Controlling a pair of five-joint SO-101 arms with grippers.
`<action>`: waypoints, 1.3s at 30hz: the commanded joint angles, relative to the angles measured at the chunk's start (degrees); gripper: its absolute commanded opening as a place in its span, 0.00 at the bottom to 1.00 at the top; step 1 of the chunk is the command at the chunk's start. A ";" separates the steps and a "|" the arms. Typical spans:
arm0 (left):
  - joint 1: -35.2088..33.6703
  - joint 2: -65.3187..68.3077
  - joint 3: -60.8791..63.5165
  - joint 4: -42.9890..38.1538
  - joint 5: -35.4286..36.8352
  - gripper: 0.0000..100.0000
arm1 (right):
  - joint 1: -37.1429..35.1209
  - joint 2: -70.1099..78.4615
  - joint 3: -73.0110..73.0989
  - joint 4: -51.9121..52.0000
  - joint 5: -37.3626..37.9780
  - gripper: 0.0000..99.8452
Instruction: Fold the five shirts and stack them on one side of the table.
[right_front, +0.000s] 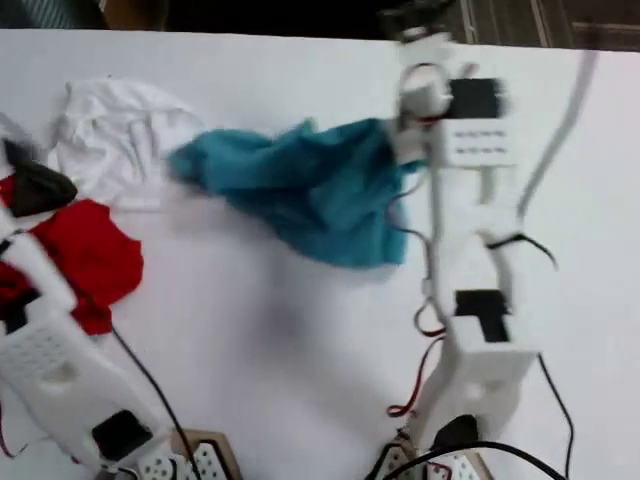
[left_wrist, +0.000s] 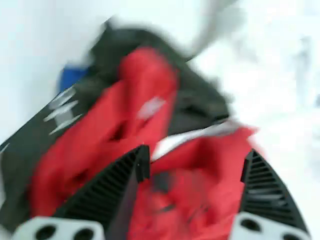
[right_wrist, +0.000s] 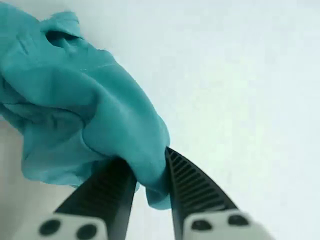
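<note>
My right tool clamped on thin bunched edge of teal shirt. Shirt crumpled at far centre of tabletop. I judge slip likely under pull. White shirt just beside on left, may snag. My left tool spread wide over red shirt at near left. Black garment tangled in, so risk of double grab.

On my table: the centre shirt; left of it I see the rear shirt lying behind the front shirt.
</note>
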 joint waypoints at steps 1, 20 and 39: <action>8.09 -0.35 2.24 -8.26 1.58 0.31 | 7.25 -6.29 -0.70 1.01 0.26 0.02; 19.43 21.45 11.30 -46.42 1.49 0.32 | 21.67 -14.37 -0.18 3.74 8.09 0.28; -1.32 47.03 -26.51 -12.13 -25.32 0.03 | 18.86 -17.36 -0.18 3.82 8.00 0.35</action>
